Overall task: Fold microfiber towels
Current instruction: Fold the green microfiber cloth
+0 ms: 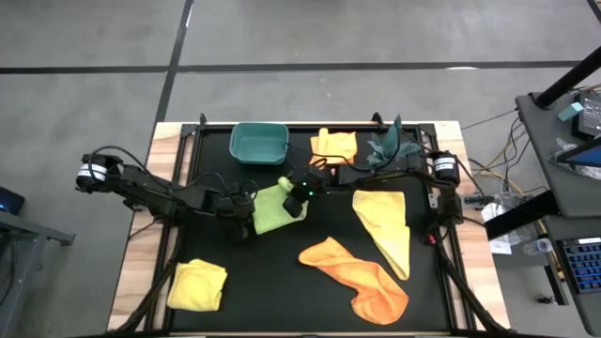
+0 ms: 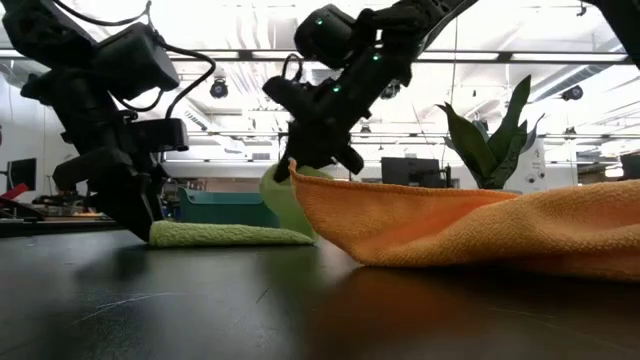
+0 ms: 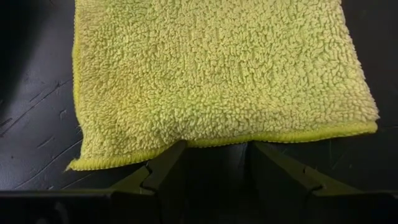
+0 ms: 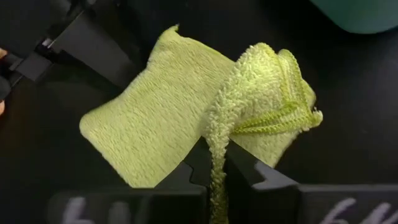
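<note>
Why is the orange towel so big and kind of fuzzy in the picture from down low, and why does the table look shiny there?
In the low view the orange towel lies close to the camera, so it looks big and soft-edged; the black table mirrors the bright ceiling lights. In the high view that table looks dull, without glare. In the left wrist view the green towel shows sharp loops.

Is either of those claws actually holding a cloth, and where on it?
Yes. The right gripper pinches the lime green towel at a lifted edge. The left gripper sits open at its opposite hem.
</note>
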